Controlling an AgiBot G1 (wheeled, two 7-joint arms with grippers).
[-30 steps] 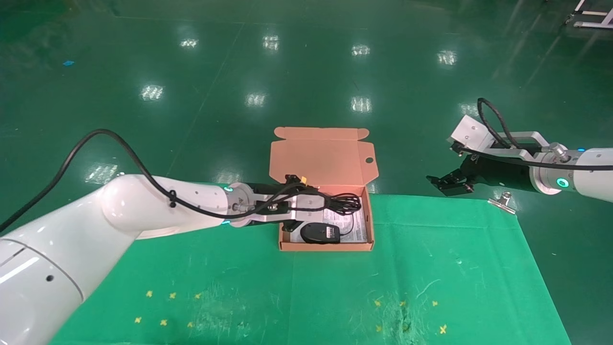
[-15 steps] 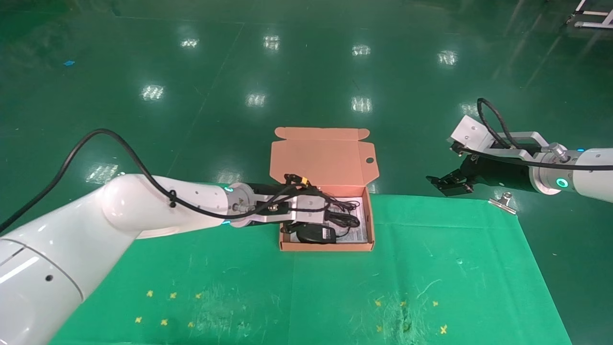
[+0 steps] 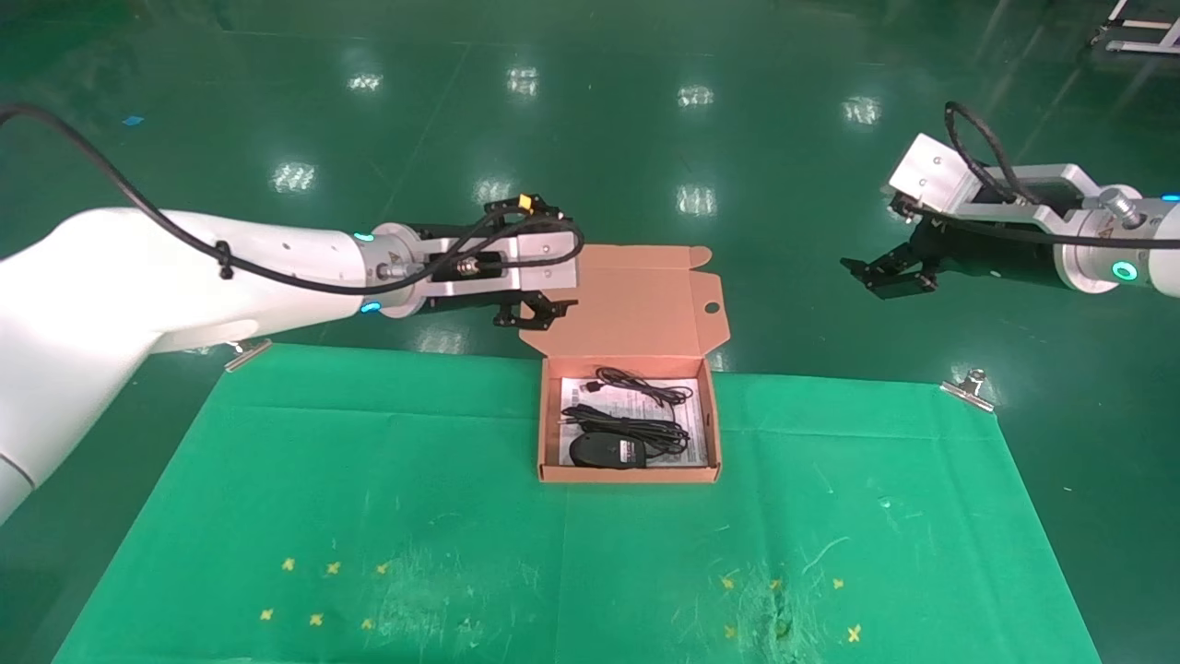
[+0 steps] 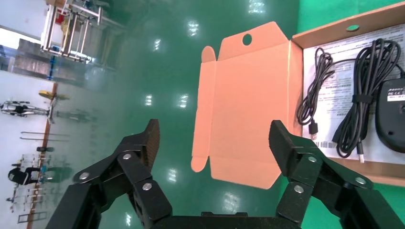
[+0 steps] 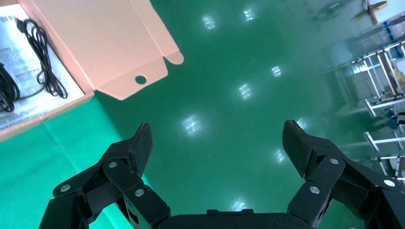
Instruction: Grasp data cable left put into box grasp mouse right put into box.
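Lifted out of the box (image 3: 627, 475), the left claw (image 3: 533, 314) is now hanging wide and empty beside the lid's far-left edge. Inside, the mouse (image 3: 606, 451) is lying at the near wall, the data cable (image 3: 636, 428) bundled just behind it, partly overlapping its thin cord (image 3: 645, 385). Far right, the right claw (image 3: 887, 277) is hovering wide off the counter (image 3: 369, 480).

left gripper (image 3: 535, 314) rose from box (image 3: 630, 473), empty | data cable (image 3: 636, 428) now inside
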